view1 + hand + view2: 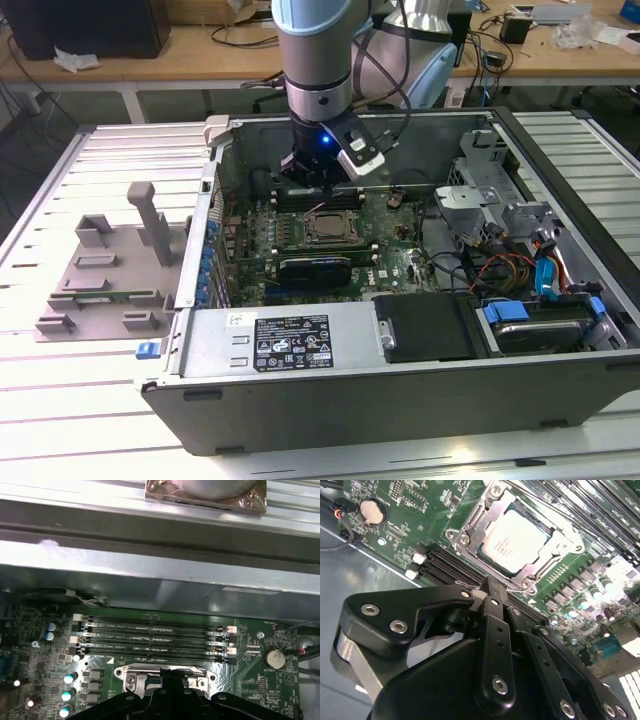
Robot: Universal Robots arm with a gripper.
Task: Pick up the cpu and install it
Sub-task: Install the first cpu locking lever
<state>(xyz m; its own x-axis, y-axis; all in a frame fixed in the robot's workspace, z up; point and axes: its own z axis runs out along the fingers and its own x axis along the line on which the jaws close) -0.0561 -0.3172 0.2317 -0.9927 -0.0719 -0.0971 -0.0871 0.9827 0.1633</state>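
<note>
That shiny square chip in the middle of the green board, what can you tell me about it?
The cpu is a flat square chip with a pale silver metal top bearing faint print. It lies level in its socket on the green motherboard, ringed by a silver metal frame with screws at the corners. The gripper hangs just above the socket's edge, holding nothing. In the exterior view the chip sits mid-board inside the open computer case.

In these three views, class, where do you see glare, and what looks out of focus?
Second wrist view: glare whitens the cpu top, seated in its socket; the gripper up close looks sharp. First wrist view: the metal case wall shines pale. Exterior view: a blue light glows on the arm above the motherboard.
</note>
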